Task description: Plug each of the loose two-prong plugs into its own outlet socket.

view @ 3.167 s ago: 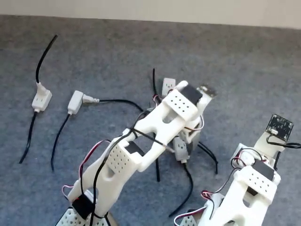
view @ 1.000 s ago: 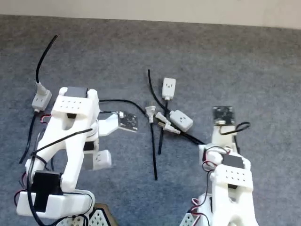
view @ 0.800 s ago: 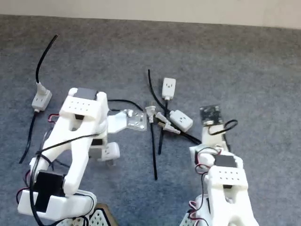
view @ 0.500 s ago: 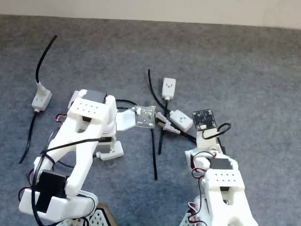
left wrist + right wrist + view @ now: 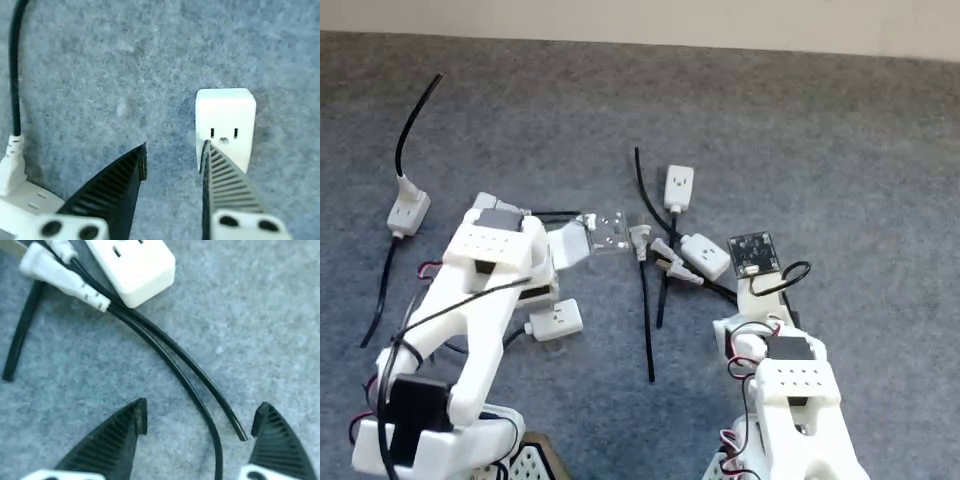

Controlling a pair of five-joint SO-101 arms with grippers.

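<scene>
Hovering over grey carpet (image 5: pixel 840 130): two arms, both grippers open and empty, loose plugs at centre.
Left gripper (image 5: pixel 173 161): jaws parted, holding nothing; one fingertip (image 5: pixel 206 152) sits at the near edge of a white outlet socket (image 5: pixel 225 122), contact cannot be told; in the high view that socket lies lower left of centre, just beside the left arm (image 5: pixel 485 290). Right gripper (image 5: pixel 200 417): jaws wide apart above two black cords (image 5: pixel 170 360), with a second socket (image 5: pixel 135 262) and a white two-prong plug (image 5: pixel 60 280) just beyond, plug beside socket. High view, centre: another loose plug (image 5: pixel 640 238) near a third socket (image 5: pixel 678 185). High view, upper left: fourth socket (image 5: pixel 408 212), plug seated in it.
</scene>
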